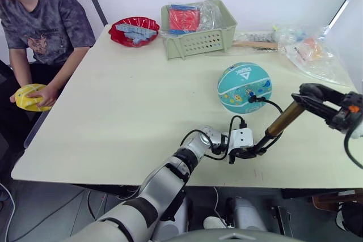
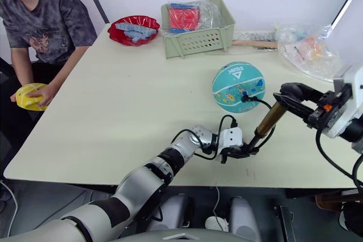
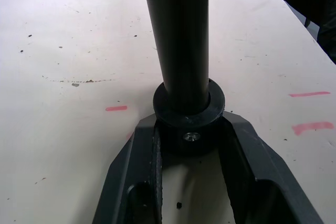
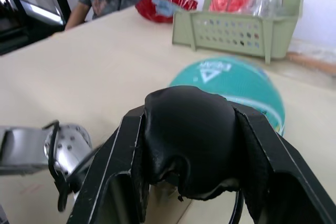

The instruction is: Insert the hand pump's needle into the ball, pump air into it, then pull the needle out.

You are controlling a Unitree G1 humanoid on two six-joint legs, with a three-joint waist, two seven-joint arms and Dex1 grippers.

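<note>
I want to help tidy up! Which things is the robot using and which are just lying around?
Using:
hand pump
its hose
teal ball
left gripper
right gripper

Lying around:
green basket
red bowl
plastic bags

In the person's hands:
yellow ball

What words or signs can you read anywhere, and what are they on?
The ball: a white triangle logo with a short white word under it, "PEAK".
The person's shirt: a printed picture; no words can be made out.
The table: red marks only, no letters.
Nothing else bears readable text.
</note>
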